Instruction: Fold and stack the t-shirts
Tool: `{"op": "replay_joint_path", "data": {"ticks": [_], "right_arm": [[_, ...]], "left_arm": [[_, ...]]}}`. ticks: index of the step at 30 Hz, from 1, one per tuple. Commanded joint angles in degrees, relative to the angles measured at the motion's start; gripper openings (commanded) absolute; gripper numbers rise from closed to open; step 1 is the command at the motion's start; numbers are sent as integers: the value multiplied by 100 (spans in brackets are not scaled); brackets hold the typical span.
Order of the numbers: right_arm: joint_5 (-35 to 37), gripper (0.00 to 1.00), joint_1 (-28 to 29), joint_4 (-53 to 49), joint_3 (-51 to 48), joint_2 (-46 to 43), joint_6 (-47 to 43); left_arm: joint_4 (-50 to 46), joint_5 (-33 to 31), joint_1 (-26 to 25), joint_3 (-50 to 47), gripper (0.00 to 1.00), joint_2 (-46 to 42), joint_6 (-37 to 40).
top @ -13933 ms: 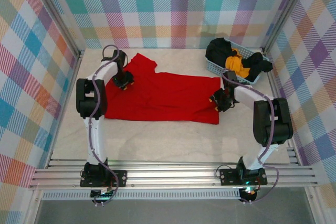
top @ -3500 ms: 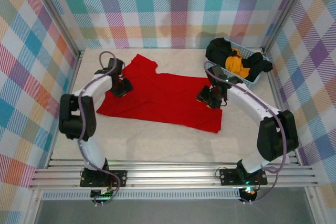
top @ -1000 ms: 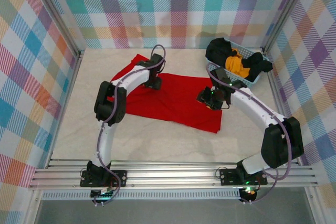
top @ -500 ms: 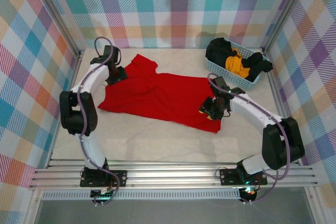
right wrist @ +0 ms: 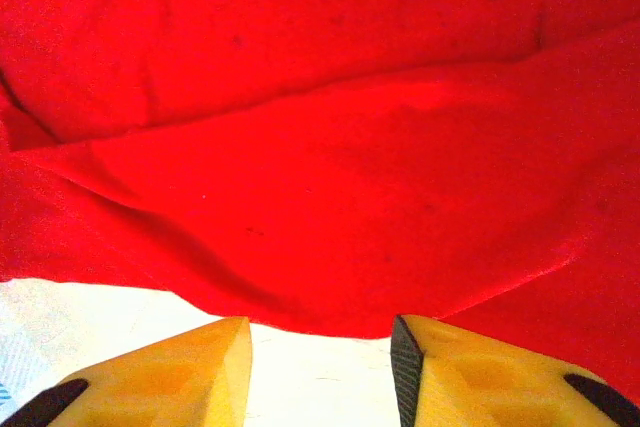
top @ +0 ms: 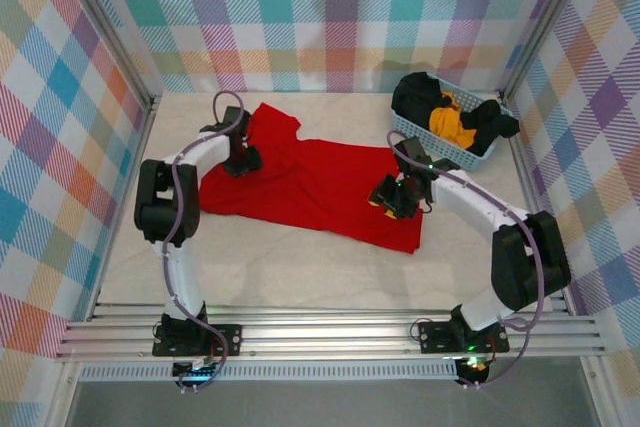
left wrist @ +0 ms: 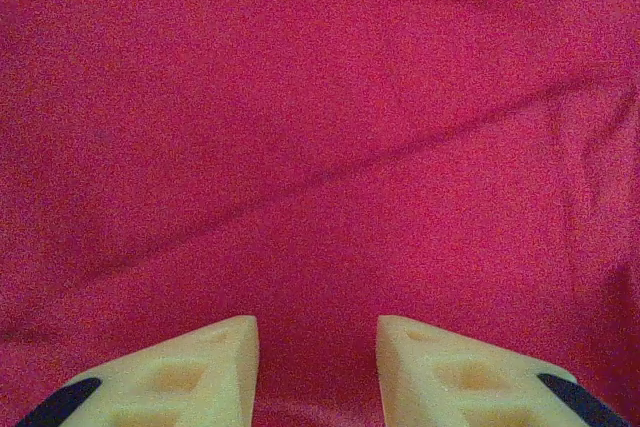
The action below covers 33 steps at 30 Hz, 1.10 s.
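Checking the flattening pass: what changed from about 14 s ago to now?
Left gripper swept across the red t-shirt toward its middle, back out to the far-left edge, and now sits on the shirt by the sleeve, jaws apart. Right gripper shifted slightly along the shirt's right side, jaws apart at the cloth's edge. The shirt's near hem went from level to slanted. Basket and its clothes stayed put.

t-shirt [top: 310, 187] central, basket [top: 415, 131] far right, front table [top: 300, 267] free
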Motion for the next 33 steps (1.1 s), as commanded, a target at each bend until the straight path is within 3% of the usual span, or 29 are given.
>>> {"op": "replay_joint_path", "data": {"ticks": [1,11,16,25,33], "right_arm": [[-139,42,33,118,31,54,-71],[-98,42,34,71,-49,-135,-52],[-114,42,34,107,-111,-191,-43],[-99,41,34,72,-130,-260,-51],[-125,41,33,115,-147,-216,-49]], "left_arm": [[335,-203,-174,-375,39,-501,14],[-23,-378,-378,-733,36,-564,-101],[366,-588,-374,-745,39,-1082,-276],[-66,-281,-401,610,38,254,-197],[196,56,-589,80,35,34,-172]]}}
